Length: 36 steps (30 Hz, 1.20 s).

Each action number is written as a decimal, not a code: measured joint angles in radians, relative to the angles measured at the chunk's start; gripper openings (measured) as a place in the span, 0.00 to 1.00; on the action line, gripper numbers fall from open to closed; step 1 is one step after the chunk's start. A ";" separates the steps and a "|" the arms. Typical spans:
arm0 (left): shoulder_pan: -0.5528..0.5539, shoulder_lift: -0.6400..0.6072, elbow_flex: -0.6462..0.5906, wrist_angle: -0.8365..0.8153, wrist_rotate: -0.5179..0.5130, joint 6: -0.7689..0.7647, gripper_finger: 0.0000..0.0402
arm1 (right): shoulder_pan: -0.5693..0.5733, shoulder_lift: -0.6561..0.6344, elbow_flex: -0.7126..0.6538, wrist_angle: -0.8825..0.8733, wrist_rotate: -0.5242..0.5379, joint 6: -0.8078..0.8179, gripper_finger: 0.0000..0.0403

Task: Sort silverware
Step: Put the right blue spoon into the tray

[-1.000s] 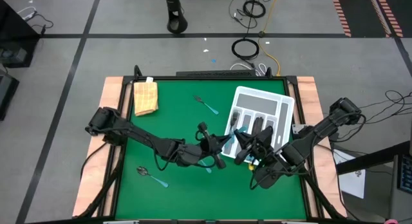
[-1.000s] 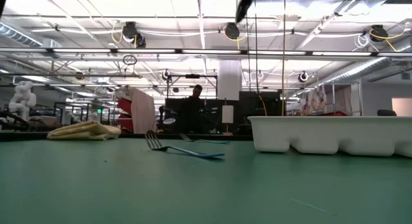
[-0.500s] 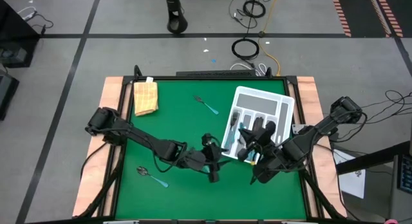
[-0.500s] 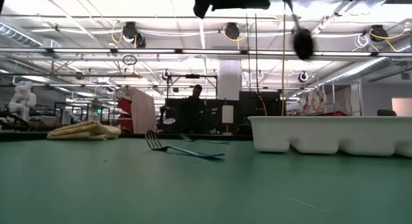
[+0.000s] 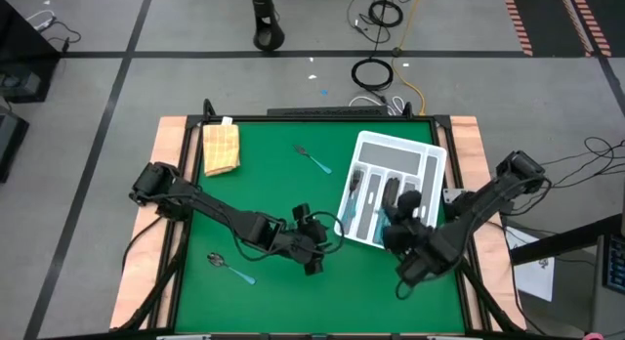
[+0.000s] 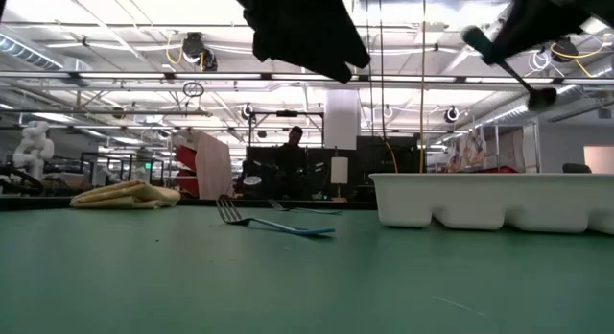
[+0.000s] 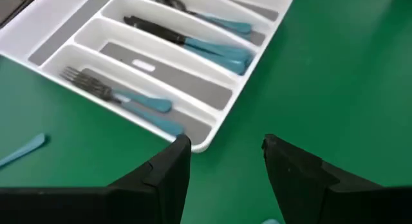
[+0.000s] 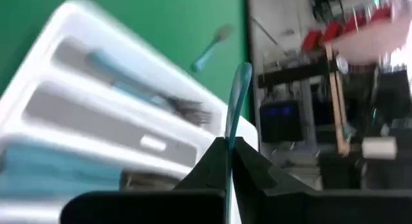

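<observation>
Right gripper (image 8: 228, 143) pinched on a teal-handled utensil (image 8: 237, 95) above the white divided tray (image 5: 426, 156) for sorting, left gripper (image 7: 222, 150) half open, empty.

Left gripper (image 7: 222, 153) half open; right gripper (image 8: 230, 145) clamped tight.

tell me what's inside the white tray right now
The white tray holds teal-handled silverware: forks in one compartment, darker-headed pieces in others. In the high view the right arm covers part of it, hiding what lies underneath.
</observation>
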 joint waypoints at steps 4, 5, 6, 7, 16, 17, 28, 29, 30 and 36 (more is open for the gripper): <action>0.001 0.000 0.000 -0.003 -0.015 -0.002 0.50 | 0.025 0.016 -0.102 0.029 -0.053 -0.018 0.00; 0.001 0.000 0.000 -0.003 -0.021 -0.002 0.50 | 0.037 0.020 -0.124 0.040 -0.052 -0.020 0.00; 0.001 0.000 0.000 -0.004 -0.027 -0.003 0.50 | 0.051 0.020 -0.143 0.045 -0.052 -0.027 0.00; 0.000 0.000 0.000 -0.004 -0.033 -0.003 0.50 | 0.061 0.019 -0.160 0.047 -0.051 -0.045 0.00; 0.001 0.002 -0.004 -0.025 -0.066 -0.006 0.50 | 0.132 0.018 -0.244 0.044 -0.155 -0.396 0.00; 0.001 0.002 -0.009 -0.025 -0.070 -0.016 0.50 | 0.143 0.018 -0.246 0.043 -0.157 -0.441 0.00; 0.001 0.004 -0.021 -0.035 -0.149 -0.081 0.50 | 0.234 0.018 -0.315 0.157 -0.260 -0.568 0.00; 0.001 0.004 -0.021 -0.033 -0.152 -0.081 0.50 | 0.236 0.018 -0.328 0.171 -0.271 -0.587 0.00; 0.001 0.004 -0.021 -0.033 -0.152 -0.081 0.50 | 0.239 0.018 -0.340 0.183 -0.294 -0.596 0.00; 0.001 0.004 -0.021 -0.033 -0.163 -0.088 0.50 | 0.245 0.018 -0.397 0.235 -0.326 -0.593 0.00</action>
